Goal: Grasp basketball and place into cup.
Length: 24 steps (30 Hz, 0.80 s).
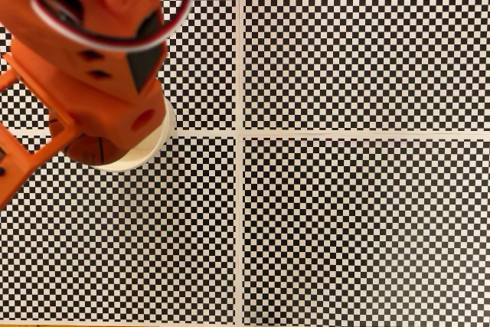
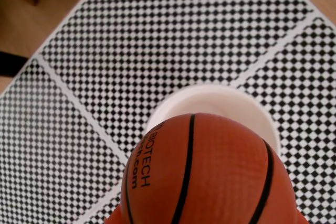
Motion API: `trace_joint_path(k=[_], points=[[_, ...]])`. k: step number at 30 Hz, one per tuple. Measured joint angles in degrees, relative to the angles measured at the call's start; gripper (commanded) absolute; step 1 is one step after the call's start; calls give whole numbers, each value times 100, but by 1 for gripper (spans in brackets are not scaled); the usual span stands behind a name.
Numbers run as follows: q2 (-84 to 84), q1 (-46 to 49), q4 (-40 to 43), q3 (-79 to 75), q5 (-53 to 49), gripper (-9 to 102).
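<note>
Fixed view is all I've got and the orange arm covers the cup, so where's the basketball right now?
Observer: In the wrist view the basketball fills the lower part of the picture, close to the camera, with the cup behind it.
Operator: Is anything already in the cup?
Observer: The part of its inside that shows in the wrist view is plain white; the ball hides the rest.
Operator: Is the claw shut on the ball?
Observer: Yes, it holds the ball; a sliver of orange sits at the wrist picture's bottom edge, under the ball.
</note>
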Motion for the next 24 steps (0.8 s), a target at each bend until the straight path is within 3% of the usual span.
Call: trace_joint_path(k=[24], points=[[-18,220,44,-97,-105,25]])
